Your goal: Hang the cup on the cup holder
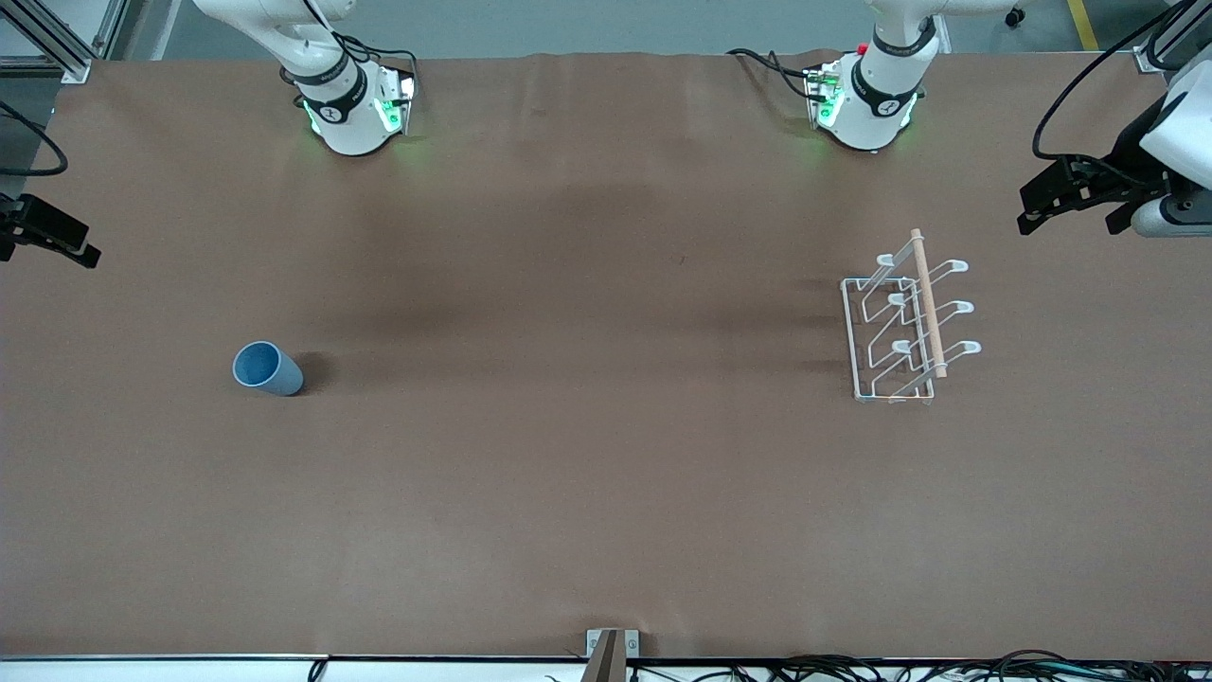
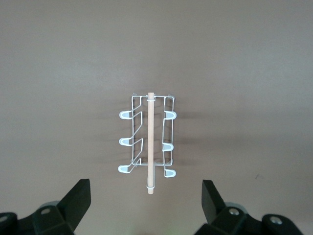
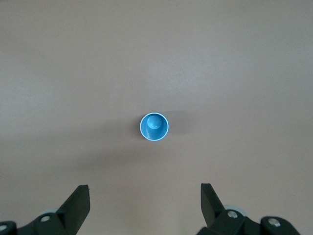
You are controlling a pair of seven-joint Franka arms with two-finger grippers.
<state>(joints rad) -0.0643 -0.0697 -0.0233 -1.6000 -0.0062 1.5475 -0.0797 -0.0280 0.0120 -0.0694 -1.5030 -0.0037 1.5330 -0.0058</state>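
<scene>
Front view shows the small light blue plastic cup (image 1: 268,368), handleless and tapered, standing upright on the brown table (image 1: 568,474) toward the right arm's end. The white wire cup holder (image 1: 904,327), with looped prongs and a light wooden rod (image 1: 928,303) along its top, stands well apart from it toward the left arm's end. Nothing hangs on the prongs, so the task looks to be at its very start: the approach to the cup has not begun.

The right hand (image 3: 145,205) hangs high over the table near the cup, fingers (image 3: 78,203) spread wide, holding and touching nothing; its wrist view looks straight down into the cup's mouth. The left hand (image 2: 145,205) is likewise wide open and empty, high up near the cup holder, and appears to wait.

The next move probably calls for the right hand to descend and close on the cup's wall. The cup must then be turned mouth-down to slip over a prong.
</scene>
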